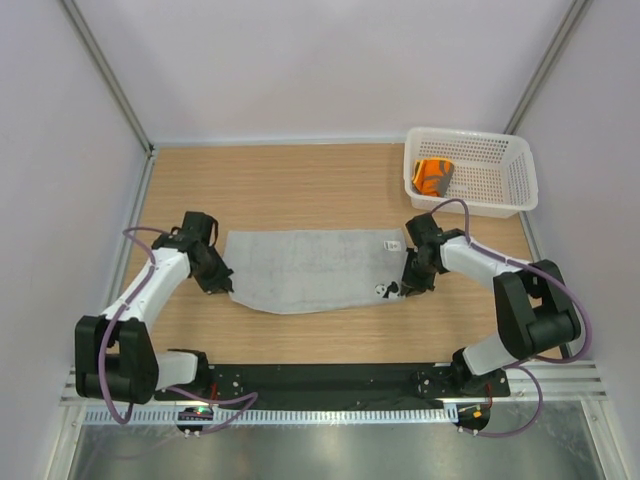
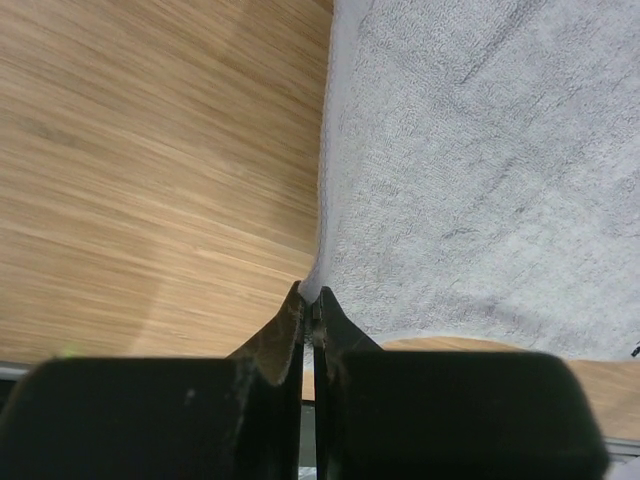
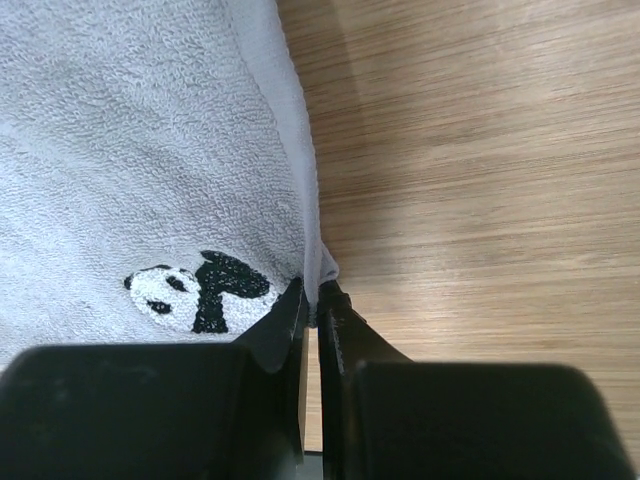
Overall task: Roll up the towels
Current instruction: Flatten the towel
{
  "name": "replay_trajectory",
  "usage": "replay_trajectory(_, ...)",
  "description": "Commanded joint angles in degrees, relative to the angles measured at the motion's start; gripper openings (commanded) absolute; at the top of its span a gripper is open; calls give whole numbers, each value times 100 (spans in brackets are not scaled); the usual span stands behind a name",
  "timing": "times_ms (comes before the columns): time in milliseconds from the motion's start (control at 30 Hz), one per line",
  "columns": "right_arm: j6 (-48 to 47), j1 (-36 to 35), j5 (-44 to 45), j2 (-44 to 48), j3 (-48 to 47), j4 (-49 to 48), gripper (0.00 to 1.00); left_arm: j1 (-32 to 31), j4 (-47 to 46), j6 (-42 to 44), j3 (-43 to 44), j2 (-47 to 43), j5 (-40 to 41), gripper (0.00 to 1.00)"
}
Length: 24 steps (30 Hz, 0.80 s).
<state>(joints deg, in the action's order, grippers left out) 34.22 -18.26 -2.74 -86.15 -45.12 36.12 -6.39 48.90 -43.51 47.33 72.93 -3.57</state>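
Note:
The light-grey towel (image 1: pixel 310 268) lies spread flat on the wooden table, with a white tag (image 1: pixel 393 244) at its far right corner and a panda print (image 3: pixel 195 290) near its near right corner. My left gripper (image 1: pixel 222 287) is shut on the towel's near left corner (image 2: pixel 312 292). My right gripper (image 1: pixel 404 290) is shut on the towel's near right corner (image 3: pixel 318 285). The towel covers the right side of the left wrist view (image 2: pixel 480 160). The orange towel (image 1: pixel 432 177) lies rolled in the white basket.
The white perforated basket (image 1: pixel 505 175) stands at the far right corner of the table. White walls enclose the table on the left, back and right. A black rail (image 1: pixel 330 380) runs along the near edge between the arm bases.

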Motion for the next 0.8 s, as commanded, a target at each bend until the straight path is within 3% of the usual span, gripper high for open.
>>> replay_trajectory(0,15,-28,-130,133,118,-88,6,24,-30,-70,-22,-314,-82,0)
replay_trajectory(333,-257,-20,-323,310,-962,1143,6,24,277,-35,688,-368,67,0)
replay_trajectory(500,-407,-20,-341,-164,-1788,1362,12,42,295,132,1330,484,129,0)
replay_trajectory(767,-512,174,-482,-1744,-3212,1459,16,366,321,220,2876,2136,94,0)
